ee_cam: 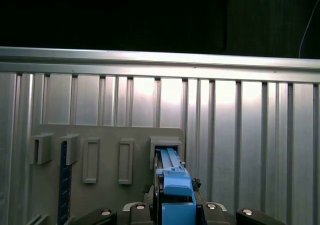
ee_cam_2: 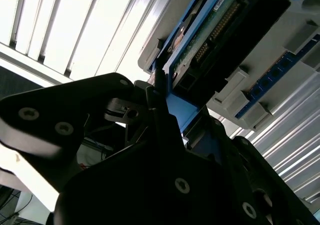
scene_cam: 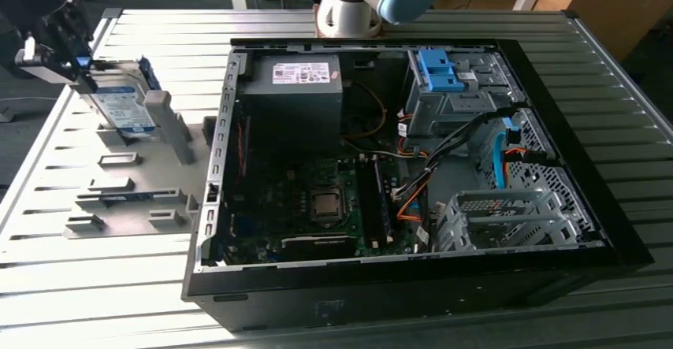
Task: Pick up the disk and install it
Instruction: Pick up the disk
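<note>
Your gripper sits at the exterior view's left, above the grey holder rack on the slatted table. Its fingers are clamped on the blue carrier frame of the disk. The disk stands tilted on edge with its lower end at the rack's slot. In the first wrist view you see its blue edge running from between the fingers into that slot. The open computer case lies beside the rack, toward the exterior view's right.
</note>
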Controlling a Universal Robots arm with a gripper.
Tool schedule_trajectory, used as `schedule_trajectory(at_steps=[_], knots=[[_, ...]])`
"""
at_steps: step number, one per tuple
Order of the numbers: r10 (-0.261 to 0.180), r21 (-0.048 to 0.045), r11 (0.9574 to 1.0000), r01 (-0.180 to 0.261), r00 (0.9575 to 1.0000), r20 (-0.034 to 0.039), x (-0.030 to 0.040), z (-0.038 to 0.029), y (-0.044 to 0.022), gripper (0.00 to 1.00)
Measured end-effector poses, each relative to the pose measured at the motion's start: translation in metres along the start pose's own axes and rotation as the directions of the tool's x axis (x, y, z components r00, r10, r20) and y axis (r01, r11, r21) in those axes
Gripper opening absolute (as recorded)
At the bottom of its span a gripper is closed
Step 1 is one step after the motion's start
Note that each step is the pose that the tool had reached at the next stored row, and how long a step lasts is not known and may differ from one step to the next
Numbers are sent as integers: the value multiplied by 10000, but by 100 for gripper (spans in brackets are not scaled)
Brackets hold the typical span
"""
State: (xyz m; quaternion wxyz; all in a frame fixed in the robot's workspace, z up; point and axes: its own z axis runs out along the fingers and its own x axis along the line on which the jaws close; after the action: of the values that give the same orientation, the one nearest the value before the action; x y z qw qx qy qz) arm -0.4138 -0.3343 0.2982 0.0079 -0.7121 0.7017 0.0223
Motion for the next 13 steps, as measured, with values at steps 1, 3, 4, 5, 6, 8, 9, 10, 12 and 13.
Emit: schedule_trajectory(at_steps=[1,3,4,5,6,8,9,10,12,13], knots=[[0,1,10000,0,10000,0,0,-2,0,37],[0,0,10000,0,10000,0,0,-7,0,37],[1,0,10000,-1,10000,0,0,-10,0,37],[0,1,10000,0,10000,0,0,-12,0,37],[0,1,10000,0,10000,1,-1,-13,0,37],[0,-1,10000,0,10000,0,-3,-71,2,37],[0,0,10000,0,10000,0,-3,-72,1,37],[1,0,10000,-1,10000,0,-3,-74,2,37],[0,-1,10000,0,10000,-1,-3,-79,2,37],[0,-1,10000,0,10000,-1,-4,-81,2,37]])
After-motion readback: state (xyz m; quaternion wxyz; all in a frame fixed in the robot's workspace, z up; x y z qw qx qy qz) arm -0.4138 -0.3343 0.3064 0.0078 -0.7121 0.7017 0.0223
